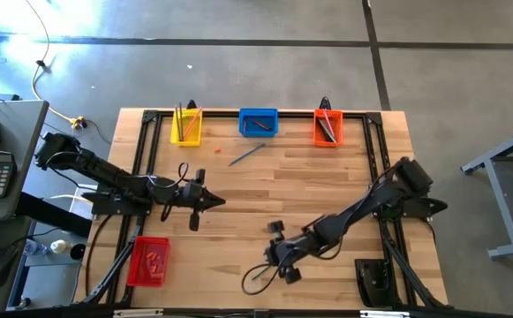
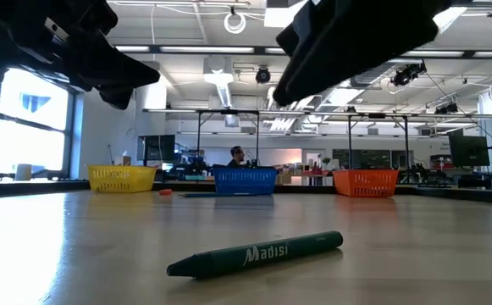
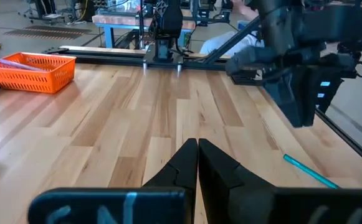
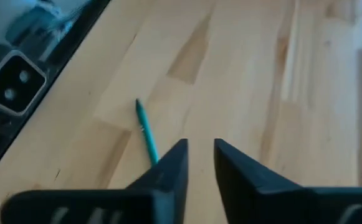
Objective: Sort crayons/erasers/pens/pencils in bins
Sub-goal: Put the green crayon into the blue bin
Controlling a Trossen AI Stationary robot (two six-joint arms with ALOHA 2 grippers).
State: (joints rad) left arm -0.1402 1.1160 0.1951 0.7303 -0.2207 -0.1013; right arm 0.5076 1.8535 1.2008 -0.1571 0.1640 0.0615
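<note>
Right gripper [image 4: 199, 163] hovers over a green crayon [image 4: 146, 134] at the table's near edge.
Its 2 fingers are slightly spread, empty; the crayon lies just beyond at 11 o'clock. Left gripper [image 3: 197, 163], fingers pressed together, waits mid-left.

My two arms are matte black, built of chunky jointed segments with thin black cables looping beside them. The left gripper [image 3: 197, 163] ends in two dark wedge-shaped fingers tapering to points. The right gripper [image 4: 199, 163] has similar black, flat-faced fingers, with a blue-lit patch on its wrist housing.
</note>
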